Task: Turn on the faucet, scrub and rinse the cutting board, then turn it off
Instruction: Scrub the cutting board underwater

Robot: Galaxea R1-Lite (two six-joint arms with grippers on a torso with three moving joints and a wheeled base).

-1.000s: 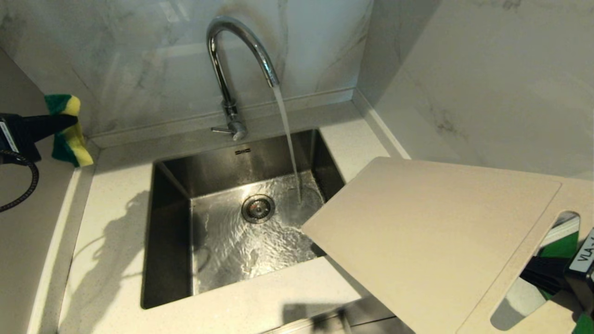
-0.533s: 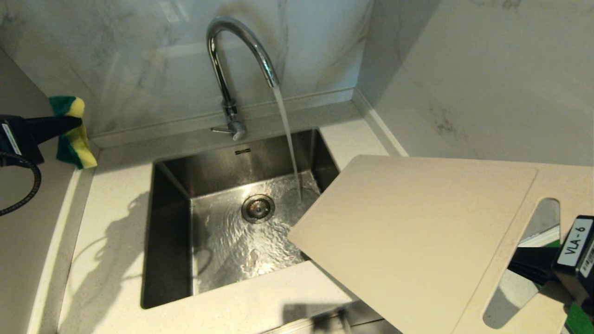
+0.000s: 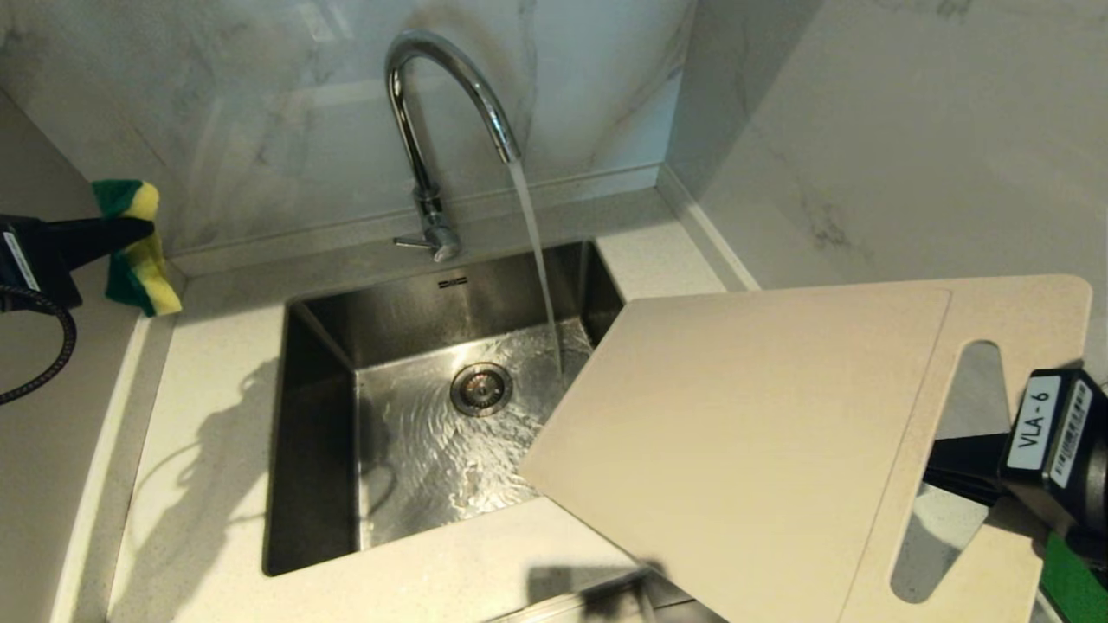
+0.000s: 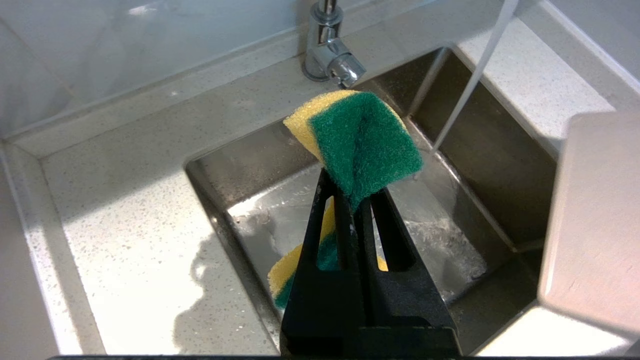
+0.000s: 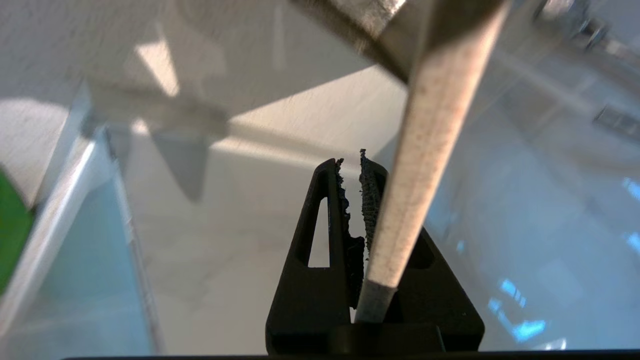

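Observation:
The chrome faucet (image 3: pixel 430 130) is running, and its stream (image 3: pixel 538 260) falls into the steel sink (image 3: pixel 320 346). The cream cutting board (image 3: pixel 736 433) is held tilted over the sink's right front corner, its lower edge just right of where the water lands. My right gripper (image 3: pixel 933 467) is shut on the strip beside the board's handle slot (image 3: pixel 952 467); the right wrist view shows the board's edge (image 5: pixel 425 150) between my right gripper's (image 5: pixel 352 170) pads. At the far left, above the counter, my left gripper (image 3: pixel 130 229) is shut on a yellow-green sponge (image 3: pixel 138 264), also clear in the left wrist view (image 4: pixel 365 140).
Marble walls close in behind and to the right. A pale speckled counter (image 3: pixel 208 415) surrounds the sink. The drain (image 3: pixel 481 388) sits mid-basin under rippling water. A green mat (image 3: pixel 1073 588) shows at the lower right under the board.
The right gripper has risen and swung the cutting board left, its handle end lifting and its lower corner moving further over the sink. The left gripper and sponge have barely moved. Water keeps running.

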